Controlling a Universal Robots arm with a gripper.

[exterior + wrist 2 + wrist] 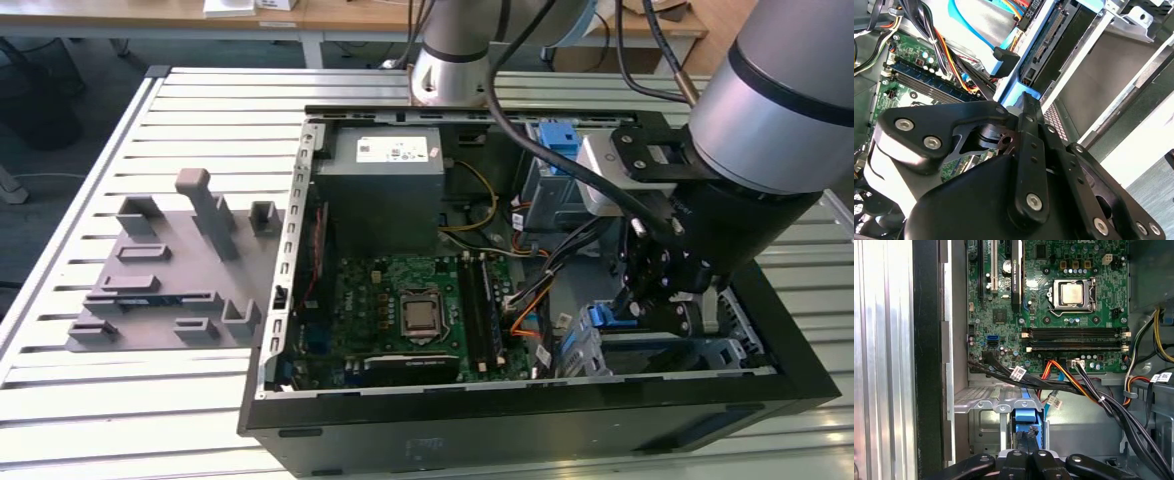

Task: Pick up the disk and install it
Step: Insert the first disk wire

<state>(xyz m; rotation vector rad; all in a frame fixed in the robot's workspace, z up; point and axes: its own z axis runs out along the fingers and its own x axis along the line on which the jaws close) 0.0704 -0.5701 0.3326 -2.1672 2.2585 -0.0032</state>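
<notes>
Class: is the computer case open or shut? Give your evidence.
Open. The computer case has no side panel on; its motherboard and cables lie exposed.

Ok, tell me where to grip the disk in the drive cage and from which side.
Grip the disk by its blue carrier's exposed end, coming from the open side of the case: it stands edge-on in the metal cage, whose walls cover its flat faces.

Silver-grey arm [774, 90], black cable [503, 112] alongside; black tool [1024, 434], silver screws [1034, 201].
</notes>
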